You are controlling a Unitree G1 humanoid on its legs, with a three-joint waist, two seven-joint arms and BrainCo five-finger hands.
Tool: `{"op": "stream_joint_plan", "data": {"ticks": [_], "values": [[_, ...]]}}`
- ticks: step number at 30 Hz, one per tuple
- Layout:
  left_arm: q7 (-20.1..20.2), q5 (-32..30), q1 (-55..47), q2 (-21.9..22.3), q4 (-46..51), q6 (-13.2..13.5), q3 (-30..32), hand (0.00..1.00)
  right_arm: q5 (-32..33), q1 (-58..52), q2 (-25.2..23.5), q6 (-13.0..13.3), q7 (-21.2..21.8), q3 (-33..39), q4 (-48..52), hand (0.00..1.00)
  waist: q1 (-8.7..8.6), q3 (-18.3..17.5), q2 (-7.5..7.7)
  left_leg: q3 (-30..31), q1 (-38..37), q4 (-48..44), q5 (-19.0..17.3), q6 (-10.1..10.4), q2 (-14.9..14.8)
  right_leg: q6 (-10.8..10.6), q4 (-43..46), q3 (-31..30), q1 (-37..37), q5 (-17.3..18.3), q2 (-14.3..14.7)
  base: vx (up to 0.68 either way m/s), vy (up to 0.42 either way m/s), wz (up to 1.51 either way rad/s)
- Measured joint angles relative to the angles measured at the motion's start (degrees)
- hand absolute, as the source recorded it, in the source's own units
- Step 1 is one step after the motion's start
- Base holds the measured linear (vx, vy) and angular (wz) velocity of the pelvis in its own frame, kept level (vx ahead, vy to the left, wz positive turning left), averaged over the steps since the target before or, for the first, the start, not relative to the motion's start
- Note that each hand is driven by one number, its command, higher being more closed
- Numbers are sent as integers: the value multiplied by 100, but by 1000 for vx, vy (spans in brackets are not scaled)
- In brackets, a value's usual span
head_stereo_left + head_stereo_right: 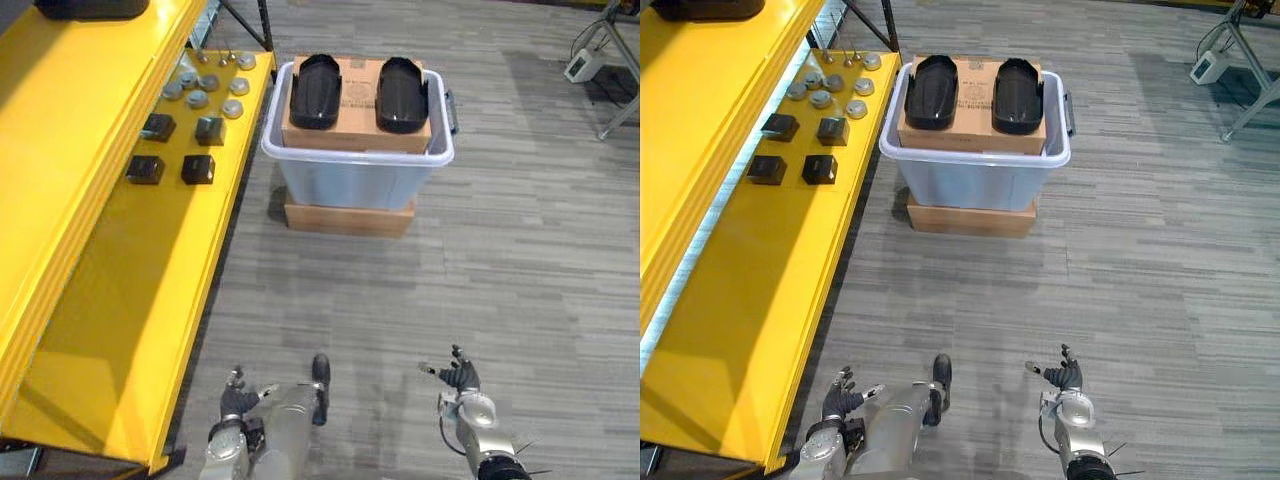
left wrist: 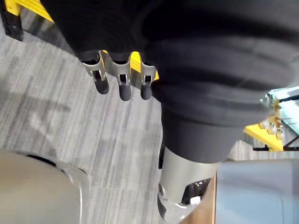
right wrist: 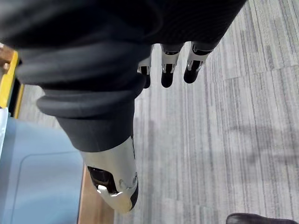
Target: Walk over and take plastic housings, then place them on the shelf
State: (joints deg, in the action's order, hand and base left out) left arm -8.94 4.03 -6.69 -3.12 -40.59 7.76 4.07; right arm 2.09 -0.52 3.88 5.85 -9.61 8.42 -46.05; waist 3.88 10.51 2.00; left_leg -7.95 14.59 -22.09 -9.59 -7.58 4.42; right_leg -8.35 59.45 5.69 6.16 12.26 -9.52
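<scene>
- On top of a cardboard box (image 1: 358, 135), the left housing (image 1: 315, 92) and the right housing (image 1: 402, 95), both black plastic, lie side by side, a gap between them.
- That box sits inside a pale plastic bin (image 1: 350, 180), which stands on a flat carton (image 1: 348, 218) on the grey floor (image 1: 520, 260).
- Just left of the bin runs a yellow shelf (image 1: 130, 300) carrying small black blocks (image 1: 158, 127) and round grey discs (image 1: 198, 98).
- Well apart from the bin, at the near edge of the scene, the left hand (image 1: 237, 400) and the right hand (image 1: 460, 377) hang over the floor, fingers relaxed, each holding nothing.
</scene>
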Motion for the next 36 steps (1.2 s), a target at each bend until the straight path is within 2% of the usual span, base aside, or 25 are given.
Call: {"op": "stream_joint_plan", "data": {"ticks": [1,3,4,5,6,7,8,9,10,11,12,13,14,15,16,17,19,21,22,23,24,25,27,30,36], "values": [[2,1,38,-31,26,-3,-1,0,-3,-50,-45,5,4,-2,51,0,-24,3,-7,74,-424,187,-132,-8,-3,214,249,210,340,118,-37,527,122,15],[6,4,96,-52,125,2,-2,0,-1,-140,-64,15,30,-3,116,0,-65,-9,-36,265,-976,482,-284,24,-31,529,-66,577,873,315,-60,491,65,33],[6,3,120,-103,139,17,2,0,-1,-141,-55,13,75,-7,69,0,-162,-8,-54,404,-1272,626,-358,47,-64,544,-815,859,1078,361,-18,495,11,50],[8,3,120,-100,134,19,1,0,0,-146,-52,12,92,-6,40,0,-182,11,-88,457,-1411,694,-402,73,-73,541,-1301,966,1199,357,24,515,-37,44],[8,0,141,-107,108,18,2,0,2,-148,-51,10,95,-6,-17,0,-197,-19,-35,544,-1696,847,-501,171,-105,448,-2727,986,1391,147,236,535,-75,35],[8,-11,139,-152,57,18,2,0,2,-155,-52,7,96,-5,-49,0,-234,-48,-3,631,-1809,947,-551,260,-117,405,-3796,911,1407,-254,371,543,-93,41],[9,-18,126,-177,24,19,2,0,0,-153,-53,5,95,-5,-64,0,-280,-70,39,674,-1895,1012,-583,318,-114,385,-4381,833,1427,-513,441,553,-139,64],[10,-25,115,-216,-81,10,1,0,-2,-157,-48,-5,90,7,-95,0,-332,-87,99,854,-2080,1068,-690,499,-117,417,-4916,659,1484,-1049,533,458,-142,60],[9,-27,94,-223,-83,8,1,0,-3,-176,-47,-14,90,4,-100,0,-339,-118,145,929,-2178,1074,-749,602,-134,481,-5046,608,1480,-1215,551,601,-222,71],[8,-27,9,-232,-108,9,3,0,-3,-231,-46,-15,95,3,-106,0,-340,-178,180,1097,-2357,1035,-885,830,-183,790,-5091,556,1400,-1741,578,763,-315,63],[8,-39,-26,-203,-235,10,35,0,-4,-253,-6,-14,96,10,-199,0,-334,-292,70,1277,-2312,750,-969,968,-342,1133,-4989,629,1350,-2114,693,639,-269,51],[8,-39,-24,-165,-261,3,72,0,-3,-214,10,-25,97,10,-255,0,-299,-307,-19,1311,-2173,410,-974,1015,-452,1205,-4971,695,1299,-2063,790,717,-307,38],[4,-37,-17,-99,-270,3,139,0,-3,-83,-4,-22,98,-28,-218,0,-305,-235,-173,1289,-1573,-1200,-800,1364,-621,1298,-5136,798,943,-1838,1043,534,-222,9],[6,-36,-95,-30,-268,3,253,0,6,-58,-21,-16,98,-66,-148,0,-271,-207,-264,1235,-1118,-2281,-534,1606,-841,1364,-5316,790,614,-1768,1221,632,-256,-1],[6,-35,-122,-5,-269,5,292,0,6,-24,-43,-12,97,-90,-148,0,-235,-207,-293,1167,-925,-2831,-559,1583,-960,1413,-5406,760,405,-1729,1341,491,-154,-41],[7,-35,-148,15,-280,1,285,0,12,17,-74,2,95,-135,-145,0,-124,-212,-273,1000,-684,-3337,-651,1429,-1127,1472,-5511,671,58,-1655,1446,454,-121,-48],[12,-23,-114,128,-269,12,240,0,24,68,-53,22,89,-89,-148,0,-43,-201,-193,864,-359,-2990,-758,1259,-1161,1485,-5645,498,-295,-1639,1399,405,-83,-44],[14,-22,-83,222,-265,26,207,0,72,83,-13,33,85,52,-148,0,3,-205,-197,959,-191,-1809,-783,1299,-1152,1379,-5882,346,-562,-1573,1321,344,7,-51],[14,-20,-84,244,-295,25,156,0,73,62,52,35,84,121,-198,0,-8,-240,-303,1124,-226,-831,-649,1422,-1167,1268,-5982,337,-631,-1500,1334,259,72,-40],[14,-20,-77,251,-325,25,90,0,72,37,116,29,81,144,-219,0,-18,-269,-410,1249,-244,-300,-380,1447,-1214,1216,-5989,335,-630,-1467,1376,216,160,-28],[16,-21,8,256,-441,28,6,0,70,4,203,21,76,263,-273,0,-73,-254,-569,1330,-251,125,116,1327,-1284,1117,-5977,313,-660,-1395,1434,153,165,-9],[11,-21,69,223,-532,22,5,0,71,-43,199,-11,57,311,-306,0,-82,-250,-546,1311,-323,222,142,1305,-1230,1092,-5958,290,-678,-1387,1373,170,186,-2],[12,-26,110,101,-698,23,1,0,74,-248,140,-14,33,439,-307,0,-167,-275,-389,1189,-603,694,261,1167,-1048,867,-5822,172,-650,-1221,1128,134,137,-3],[13,-33,105,-38,-727,22,0,0,133,-342,112,-12,-27,513,-312,0,-161,-328,-240,924,-750,1071,373,1036,-896,766,-5751,-39,-487,-1148,932,95,119,-28],[15,-61,8,-325,-662,24,4,0,325,-325,166,-11,-48,1102,-179,0,-165,-365,-135,620,-963,1352,366,963,-712,597,-5761,-357,-438,-1097,736,78,97,-22]]}}
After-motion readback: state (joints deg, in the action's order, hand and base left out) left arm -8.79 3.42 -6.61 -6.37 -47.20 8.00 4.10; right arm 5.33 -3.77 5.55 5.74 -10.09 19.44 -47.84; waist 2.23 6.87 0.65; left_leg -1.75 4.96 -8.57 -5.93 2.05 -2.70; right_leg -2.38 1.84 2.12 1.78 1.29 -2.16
